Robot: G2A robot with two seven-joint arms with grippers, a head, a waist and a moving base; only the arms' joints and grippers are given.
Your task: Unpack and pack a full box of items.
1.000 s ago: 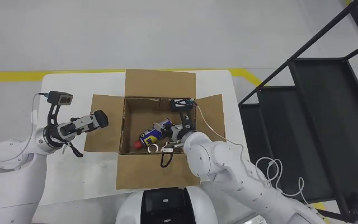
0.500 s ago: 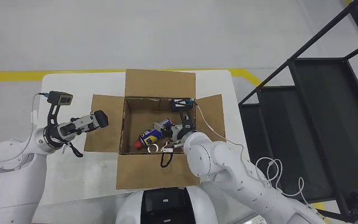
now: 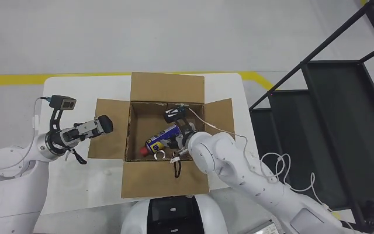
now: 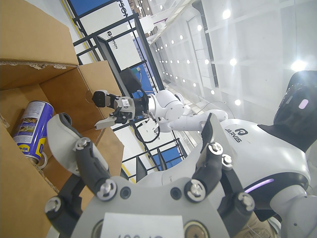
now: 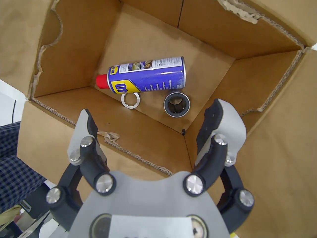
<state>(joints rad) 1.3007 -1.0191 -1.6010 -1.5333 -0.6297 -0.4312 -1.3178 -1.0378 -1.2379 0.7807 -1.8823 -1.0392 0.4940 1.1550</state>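
Your right hand point(image 5: 151, 106) hangs over the open box point(image 3: 166, 88) with its fingers apart and nothing between them, so the step in hand looks like a reach down for the next item to unpack. Taking the top view as a clock on the box floor, the ring lies near 6 to 7 o'clock, the bearing towards 5 o'clock and the can across the middle.

Nearest you, close to the 6 o'clock wall, are a black bearing point(image 5: 176, 105) and a silver ring point(image 5: 130, 100). Both are low and flat, so they will probably be fiddly to pinch. Just beyond them lies the spray can point(image 5: 148, 75) on its side, red cap towards 8 o'clock and base towards 2 o'clock. I cannot tell whether it touches them.

The can seems the easier pick:
- Turn the wrist so the fingers close across its body.
- Come down at its middle.
- Expect the round can to roll, so close gently.
- Lift straight up until the can is above the rim.

The near wall and its torn edge crowd the hand's way down. At 9 o'clock, your left hand point(image 3: 104, 124) hovers over the side flap, fingers spread and empty, well apart from the items. The box stands on the white table point(image 3: 82, 187). A dark metal stair point(image 3: 315, 117) rises at 3 o'clock, and a yellow floor line point(image 3: 58, 76) runs past 12 o'clock.
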